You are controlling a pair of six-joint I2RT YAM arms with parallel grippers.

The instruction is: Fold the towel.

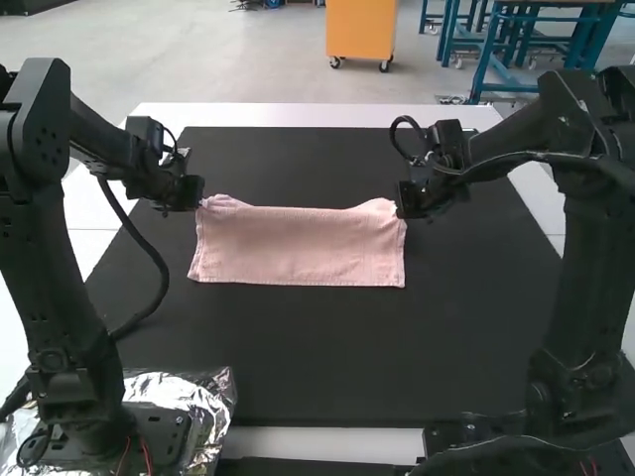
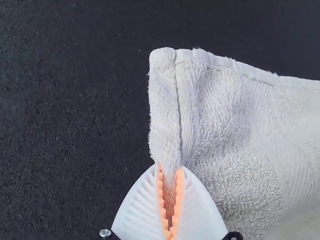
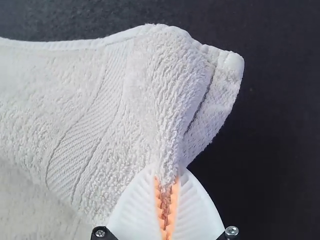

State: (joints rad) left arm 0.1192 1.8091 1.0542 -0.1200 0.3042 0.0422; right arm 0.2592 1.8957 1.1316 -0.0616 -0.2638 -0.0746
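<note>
The left gripper (image 1: 196,203) is at the pink towel's upper left corner, and the right gripper (image 1: 401,210) is at its upper right corner. Between them the towel (image 1: 300,246) lies as a wide band, its top edge dipping in the middle. In the left wrist view, the left gripper (image 2: 170,200) pinches the side hem of the towel (image 2: 235,120) just below a corner. Likewise, the right wrist view has the right gripper (image 3: 166,205) shut on the towel (image 3: 145,95) near a corner, which is creased and bunched there.
A black mat (image 1: 327,347) covers most of the white table (image 1: 298,115). Crumpled foil (image 1: 203,397) lies around the left arm's base at the near left. A cable hangs beside the left arm.
</note>
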